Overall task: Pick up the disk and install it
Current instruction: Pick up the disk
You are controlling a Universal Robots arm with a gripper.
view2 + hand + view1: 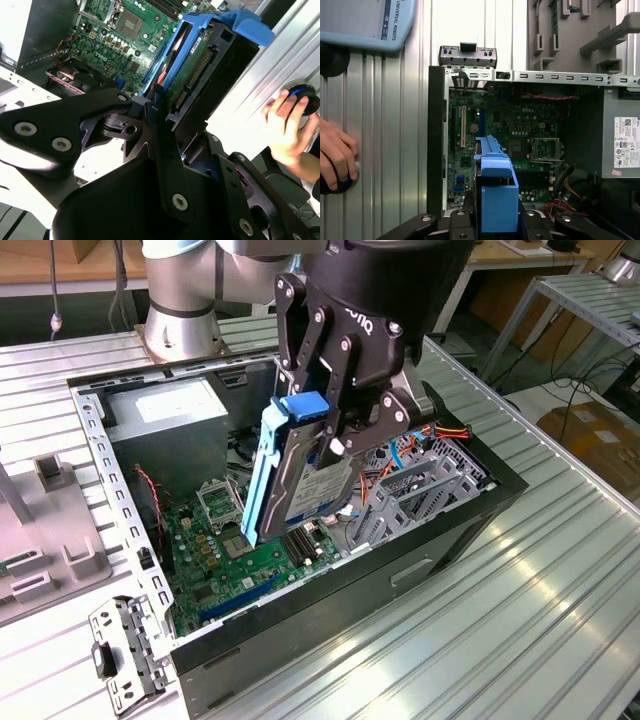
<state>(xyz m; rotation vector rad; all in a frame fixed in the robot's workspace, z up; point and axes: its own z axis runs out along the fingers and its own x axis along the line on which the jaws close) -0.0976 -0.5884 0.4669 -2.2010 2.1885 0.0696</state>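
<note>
Ribbed desk [560, 570], open computer case [400, 570] mid-frame: gripper [338, 435] clamped on the disk [312, 490], on edge at centre above the motherboard [225, 565]. Any tilt going down could knock a corner into that board!

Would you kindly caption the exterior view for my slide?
The gripper holds the disk on edge above the motherboard of the open computer case.

The black end effector [345, 440] clamping the blue-railed metal disk [320, 495] hangs over the black computer case [420, 560]; grey power-supply box [165, 418] and silver drive cage [430, 482] flank the bare green circuit board [215, 552].
</note>
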